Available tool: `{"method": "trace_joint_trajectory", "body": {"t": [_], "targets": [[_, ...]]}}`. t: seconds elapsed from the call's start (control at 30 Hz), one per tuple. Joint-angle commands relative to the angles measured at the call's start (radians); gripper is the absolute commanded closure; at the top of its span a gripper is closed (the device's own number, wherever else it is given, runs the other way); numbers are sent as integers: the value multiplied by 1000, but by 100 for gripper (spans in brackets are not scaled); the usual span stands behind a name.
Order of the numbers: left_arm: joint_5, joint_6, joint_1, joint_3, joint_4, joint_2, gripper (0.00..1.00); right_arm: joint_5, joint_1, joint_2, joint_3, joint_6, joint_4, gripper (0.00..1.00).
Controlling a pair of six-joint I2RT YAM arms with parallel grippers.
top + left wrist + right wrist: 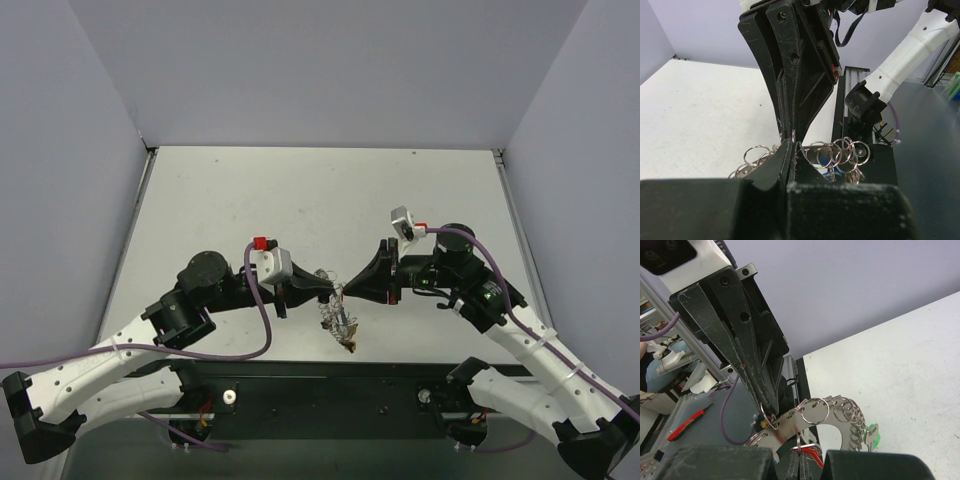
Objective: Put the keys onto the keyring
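Note:
The keyring is a silvery curved band carrying several small wire loops, and it hangs between the two grippers above the table's near edge. A gold-yellow tag dangles at its bottom. My left gripper is shut on one end loop of the keyring; its tip shows in the right wrist view. My right gripper meets it tip to tip and is shut on a red key hanging from a small loop under the band. A green key and a blue key hang on loops.
The white table stretches behind the grippers, walled on three sides. The dark base rail runs along the near edge just below the hanging keyring. Purple cables loop from the left wrist.

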Motion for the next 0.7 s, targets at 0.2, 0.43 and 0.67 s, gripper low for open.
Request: {"method": "trace_joint_trajectory", "body": {"t": [0.2, 0.43, 0.67], "targets": [[-102, -38, -2, 10, 68, -3, 100, -20, 2, -47, 33, -37, 36, 100], [-136, -64, -1, 13, 59, 6, 100, -22, 5, -50, 59, -49, 27, 100], [-118, -71, -1, 16, 65, 20, 100, 55, 19, -21, 83, -71, 19, 100]]}}
